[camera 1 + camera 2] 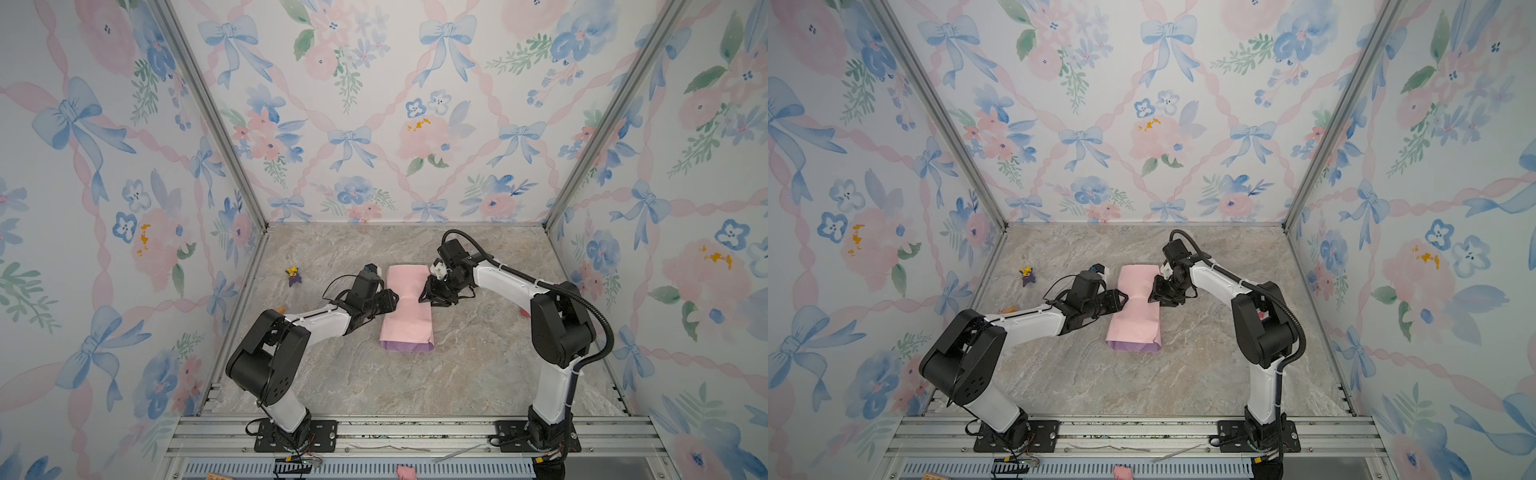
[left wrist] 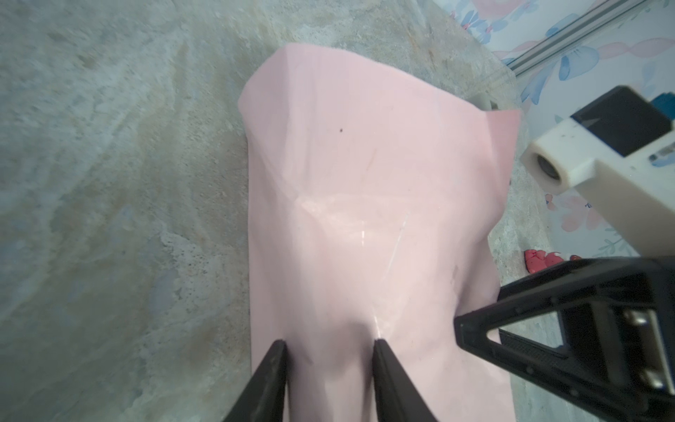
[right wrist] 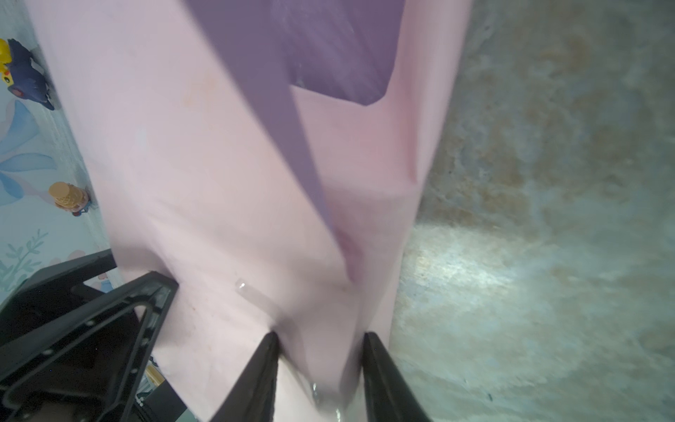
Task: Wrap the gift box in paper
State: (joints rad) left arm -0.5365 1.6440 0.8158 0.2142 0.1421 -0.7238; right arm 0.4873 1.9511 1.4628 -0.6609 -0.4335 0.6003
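The paper (image 1: 407, 318) (image 1: 1136, 322) is lying near the middle of the desk (image 1: 478, 365), folded into a long bundle with one end pointing toward the arm bases. Its pale pink face is turned outward, and its lilac face (image 1: 405, 345) is showing only at the near, open end. The gift box is not showing in any view.

The left fingers (image 1: 394, 300) are reaching in from the left side and meeting the bundle about halfway along. In the left wrist view these fingers (image 2: 275, 369) are standing partly apart, roughly a third of the way open. Their tips are closed on the pink top of the paper (image 2: 365, 182), and a raised ridge of it is being held between them.

The right fingers (image 1: 426, 293) are coming in from the opposite side, touching the bundle's right edge almost across from the left fingers. In the right wrist view these fingers (image 3: 380, 365) are also standing partly apart, with a raised fold of the paper (image 3: 182, 164) sitting between them. That view is blurred, so I cannot tell whether they are pinching the fold or only straddling it.
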